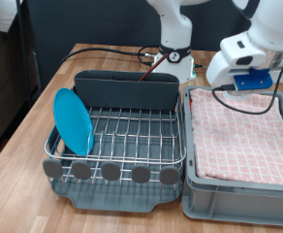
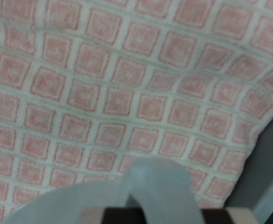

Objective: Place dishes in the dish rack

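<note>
The dish rack is a silver wire rack on a dark grey tray, at the exterior view's left. The bright-blue plate stands upright in the rack's left side. The reddish-brown wooden spoon sticks out of the grey utensil caddy at the rack's back. My gripper hangs over the far part of the grey crate, just above the pink checked cloth. In the wrist view a blurred pale white shape, the small white cup, sits right at the fingers, above the cloth.
The grey crate with the pink checked cloth stands to the right of the rack. A row of round grey tabs lines the rack's front. Black cables lie on the wooden table behind the rack.
</note>
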Tool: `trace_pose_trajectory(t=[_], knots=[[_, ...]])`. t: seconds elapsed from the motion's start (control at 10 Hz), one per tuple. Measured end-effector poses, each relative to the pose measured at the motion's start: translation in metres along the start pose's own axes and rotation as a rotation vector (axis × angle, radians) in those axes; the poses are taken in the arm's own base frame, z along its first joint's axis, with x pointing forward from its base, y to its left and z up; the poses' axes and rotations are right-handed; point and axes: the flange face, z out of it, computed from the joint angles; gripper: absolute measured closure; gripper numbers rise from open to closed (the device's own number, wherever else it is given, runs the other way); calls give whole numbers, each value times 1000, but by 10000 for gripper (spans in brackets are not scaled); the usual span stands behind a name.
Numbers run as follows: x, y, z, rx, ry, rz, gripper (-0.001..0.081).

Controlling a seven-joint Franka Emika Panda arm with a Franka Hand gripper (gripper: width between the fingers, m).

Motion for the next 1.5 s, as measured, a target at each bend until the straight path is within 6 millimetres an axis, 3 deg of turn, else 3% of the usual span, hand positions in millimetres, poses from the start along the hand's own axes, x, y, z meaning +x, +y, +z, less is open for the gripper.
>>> trace_pose_trajectory(t=[0.3, 0.6, 1.3, 1.5], knots=[[11, 10, -37, 5, 116, 30, 740], [20, 11, -38, 2, 153, 22, 740], [115, 24, -74, 48, 338, 199, 740], [126, 18, -73, 43, 344, 205, 740]])
